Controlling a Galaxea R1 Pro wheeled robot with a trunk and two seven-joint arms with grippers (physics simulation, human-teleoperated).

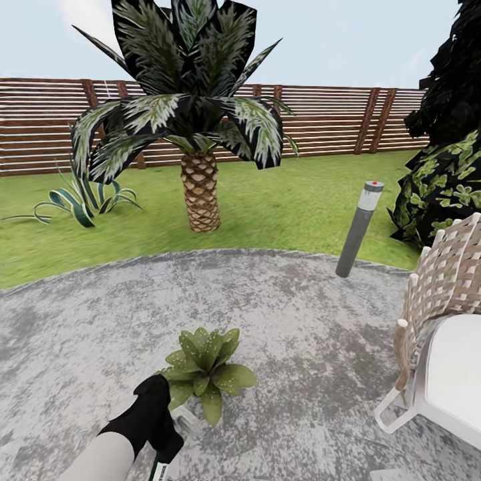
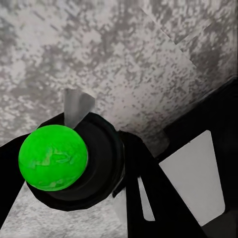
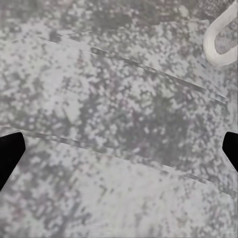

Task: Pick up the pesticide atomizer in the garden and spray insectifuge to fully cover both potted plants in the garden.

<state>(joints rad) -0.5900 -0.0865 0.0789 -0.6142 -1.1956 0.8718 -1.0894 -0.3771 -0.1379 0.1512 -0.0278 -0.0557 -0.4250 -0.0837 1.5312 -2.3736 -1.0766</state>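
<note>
A potted plant (image 1: 206, 374), a low rosette of broad speckled green leaves, is seen on the near part of the mottled grey stone patio (image 1: 300, 314). Just near and left of it, the left gripper (image 1: 166, 449) is held low, and the pesticide atomizer (image 2: 74, 163) is clamped between its fingers, with the bottle's bright green rounded end and dark collar seen in the left wrist view. The right gripper (image 3: 119, 146) is held wide apart over bare patio stone, beside a white chair leg (image 3: 221, 37). A palm (image 1: 199, 133) stands on the lawn (image 1: 287, 200) beyond, a grey bollard lamp (image 1: 359, 229) to its right, and a wicker chair (image 1: 444, 334) at the right edge.
</note>
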